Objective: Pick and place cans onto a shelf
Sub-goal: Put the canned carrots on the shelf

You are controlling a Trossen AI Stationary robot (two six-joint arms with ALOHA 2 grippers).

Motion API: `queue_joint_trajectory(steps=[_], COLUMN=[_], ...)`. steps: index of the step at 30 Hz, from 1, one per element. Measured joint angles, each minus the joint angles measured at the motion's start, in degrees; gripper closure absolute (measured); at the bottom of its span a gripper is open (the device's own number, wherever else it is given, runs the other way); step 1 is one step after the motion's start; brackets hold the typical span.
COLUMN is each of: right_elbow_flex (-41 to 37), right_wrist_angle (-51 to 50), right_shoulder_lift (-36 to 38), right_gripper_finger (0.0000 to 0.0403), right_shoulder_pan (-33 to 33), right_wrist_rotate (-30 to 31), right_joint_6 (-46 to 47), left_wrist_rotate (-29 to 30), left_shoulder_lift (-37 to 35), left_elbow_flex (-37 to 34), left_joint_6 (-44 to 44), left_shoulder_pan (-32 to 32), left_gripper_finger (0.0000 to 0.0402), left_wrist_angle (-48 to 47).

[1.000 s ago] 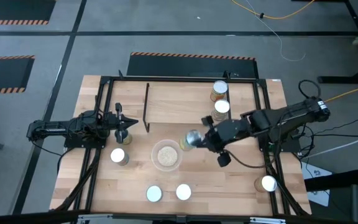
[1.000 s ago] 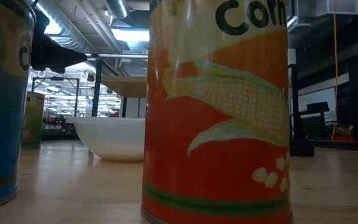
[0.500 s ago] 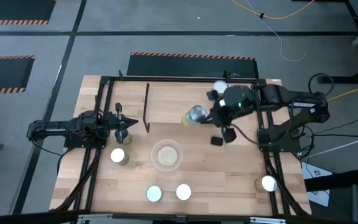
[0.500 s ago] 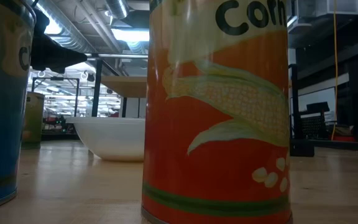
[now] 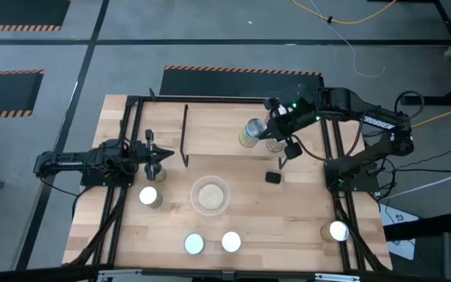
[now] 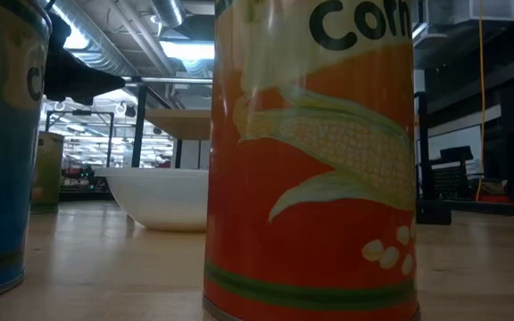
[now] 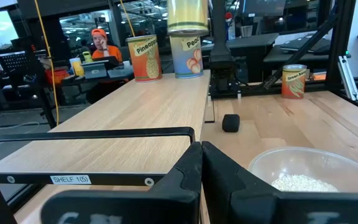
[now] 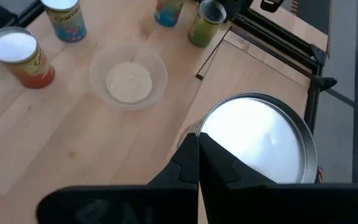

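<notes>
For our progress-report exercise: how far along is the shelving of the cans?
Done: two cans stand on the shelf.
In hand: the right gripper holds a third can over the shelf.
Left: at least four cans on the table. The left gripper waits, shut.

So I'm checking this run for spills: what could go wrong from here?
The right hand holds a yellowish silver-topped can tilted in the air; it might slip. Two label-wrapped cans already stand close by on the light wooden shelf, so setting it down could knock them.
</notes>
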State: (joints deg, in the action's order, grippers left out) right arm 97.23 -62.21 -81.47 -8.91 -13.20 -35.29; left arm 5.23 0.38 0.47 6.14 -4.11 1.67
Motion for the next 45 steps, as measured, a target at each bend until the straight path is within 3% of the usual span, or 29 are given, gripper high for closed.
queue_joint_trajectory(steps=[7,45], right_elbow_flex=[0.0,0.0], right_wrist_angle=[-0.7,-7.0], right_shoulder_lift=[0.0,-11.3], right_gripper_finger=[0.0402,0.0390], right_shoulder_pan=[-2.4,-4.9], right_wrist_rotate=[-2.6,-0.6], right_joint_6=[-1.2,-1.1], left_wrist_rotate=[0.0,0.0], left_shoulder_lift=[0.0,0.0], left_elbow_flex=[0.0,0.0], left_joint_6=[0.0,0.0], left_shoulder_pan=[0.0,0.0], left_gripper_finger=[0.0401,0.0401], left_wrist_angle=[0.0,-0.2])
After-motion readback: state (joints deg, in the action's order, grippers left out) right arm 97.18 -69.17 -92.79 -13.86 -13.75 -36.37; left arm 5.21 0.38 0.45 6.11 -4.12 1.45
